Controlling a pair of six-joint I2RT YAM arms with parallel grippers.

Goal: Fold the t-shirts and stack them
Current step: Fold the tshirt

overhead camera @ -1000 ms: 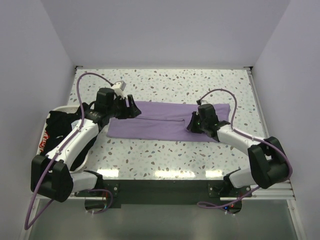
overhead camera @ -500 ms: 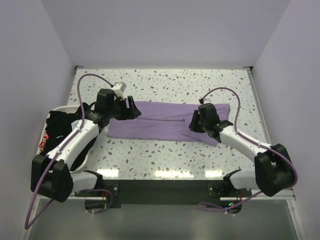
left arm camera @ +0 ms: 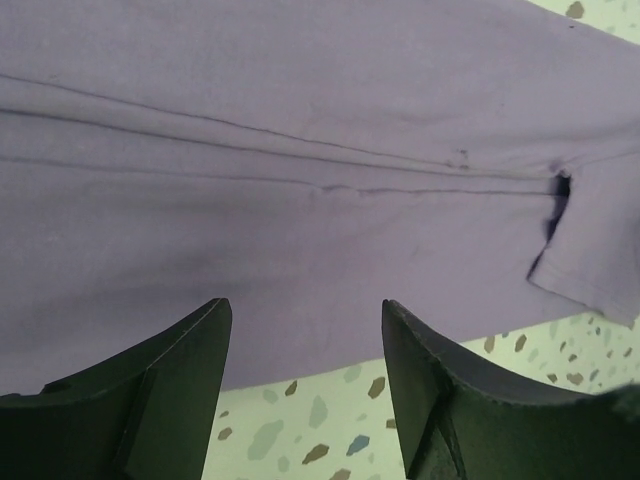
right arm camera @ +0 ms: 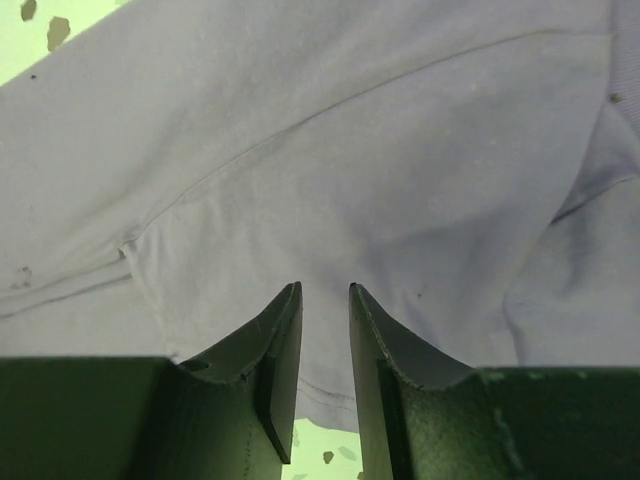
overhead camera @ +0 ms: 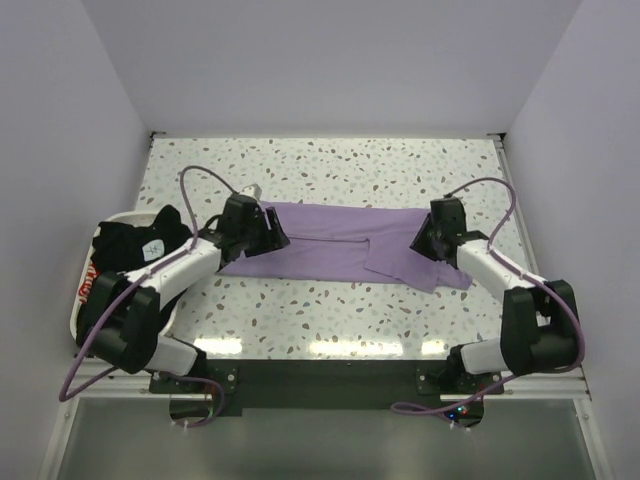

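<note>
The purple shirt (overhead camera: pixel 340 245) lies on the desk (overhead camera: pixel 330 170), folded into a long band; its cross folds are not yet done. The left end effector (left arm camera: pixel 305 320) hovers wide and empty over one end. The right end effector (right arm camera: pixel 325 300), narrowly parted, holds nothing. Beside them the black shirts (overhead camera: pixel 130 245) sit heaped in the tray (overhead camera: pixel 75 300).

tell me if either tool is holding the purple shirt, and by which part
Nothing is held. The left tool stands wide open over the lavender t-shirt; the right tool shows a narrow gap with no cloth in it.
</note>
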